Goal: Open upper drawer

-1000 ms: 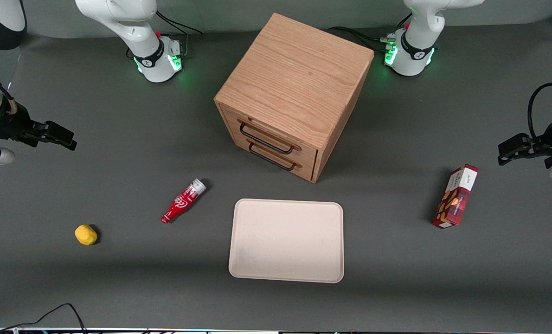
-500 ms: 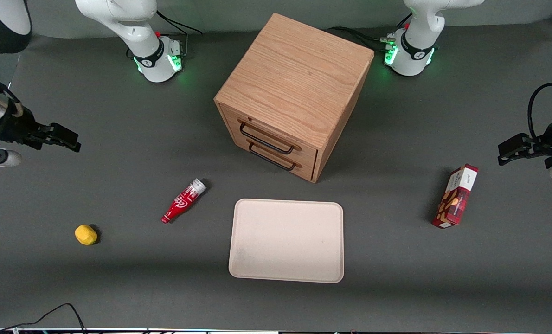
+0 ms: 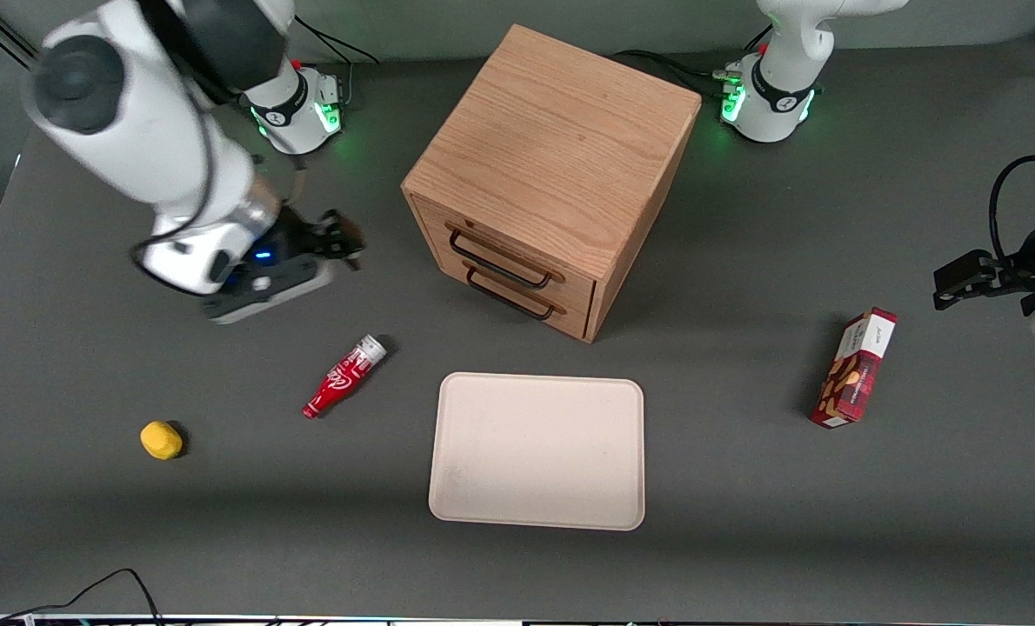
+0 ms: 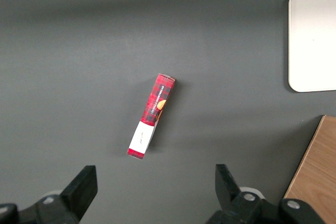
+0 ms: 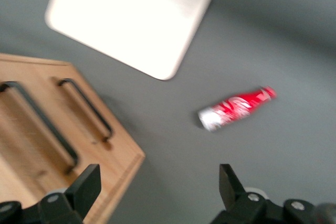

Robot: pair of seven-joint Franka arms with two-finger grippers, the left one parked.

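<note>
The cube-shaped wooden cabinet [image 3: 561, 139] stands mid-table, its front turned toward the working arm's end. The upper drawer [image 3: 493, 247] is light oak with a thin black wire handle [image 3: 502, 262] and sits flush, shut. The lower twin drawer [image 3: 517, 300] is just below it. In the right wrist view the upper drawer's handle [image 5: 38, 123] is the longer one, next to the lower handle [image 5: 88, 109]. My gripper [image 3: 345, 241] is open and empty. It hovers in front of the drawers, a short gap away, touching nothing. Its fingers [image 5: 86, 186] hang clear of the cabinet's lower front corner.
A cream tray [image 3: 537, 450] lies nearer the front camera than the cabinet and shows in the right wrist view [image 5: 131, 22]. A red bottle [image 3: 343, 376] lies below the gripper. A yellow lump [image 3: 161, 440] and a red box [image 3: 855, 367] lie toward the table's ends.
The right arm has swung in from the working arm's end of the table toward the cabinet. Its gripper now hangs in front of the drawers. The drawers have not moved.
</note>
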